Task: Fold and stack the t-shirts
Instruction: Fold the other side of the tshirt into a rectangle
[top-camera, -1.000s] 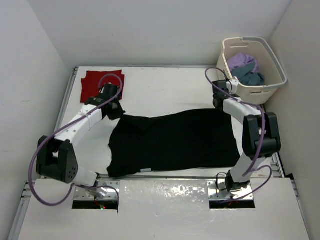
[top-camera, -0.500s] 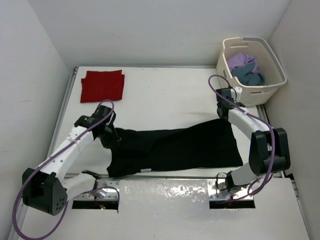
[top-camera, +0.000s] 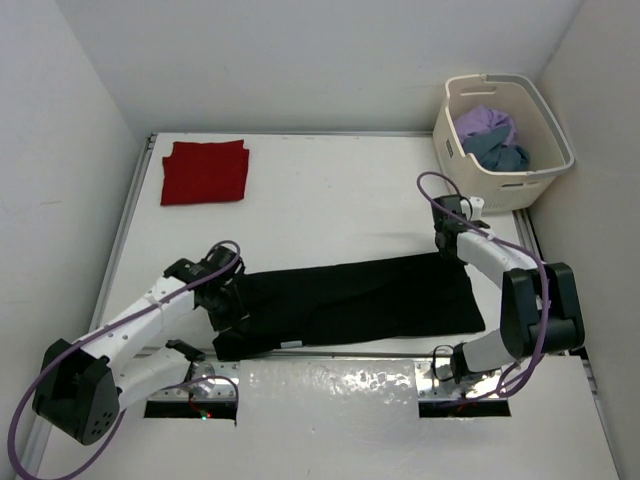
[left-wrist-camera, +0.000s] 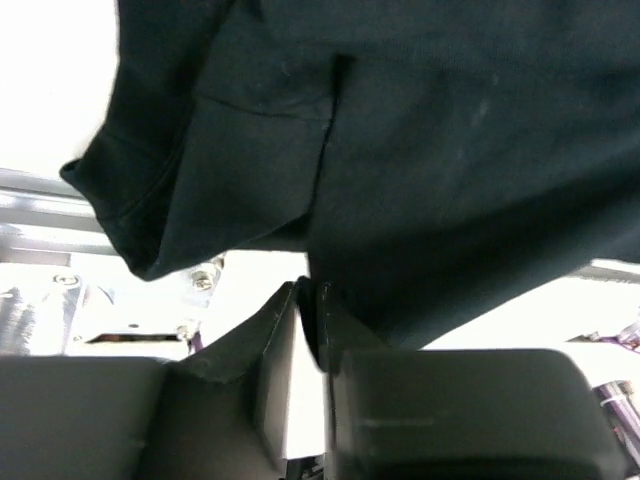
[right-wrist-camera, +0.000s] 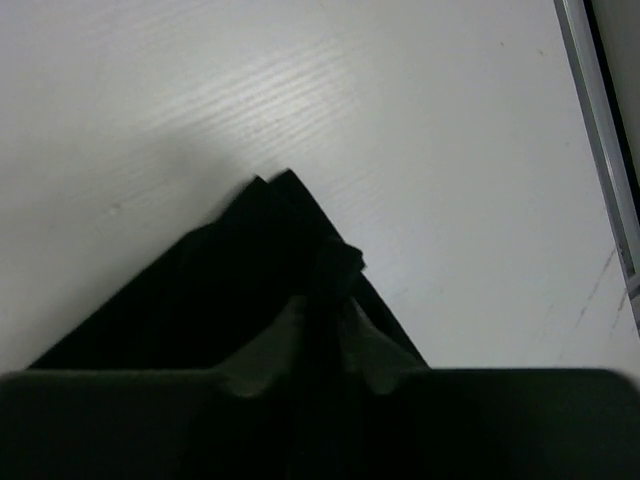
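The black shirt (top-camera: 360, 300) lies in a long strip, running sideways from the left gripper (top-camera: 225, 298) to the right gripper (top-camera: 447, 243). Each gripper is almost closed, pinching its own end. The next fold probably goes end to end.

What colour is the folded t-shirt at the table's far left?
The folded t-shirt is red, seen best in the top external view.

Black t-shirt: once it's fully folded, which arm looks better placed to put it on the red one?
Left, probably. The left arm pinches the black t-shirt at its left end, on the side where the red t-shirt lies folded at the far corner. The right arm holds the opposite end, near the laundry basket.
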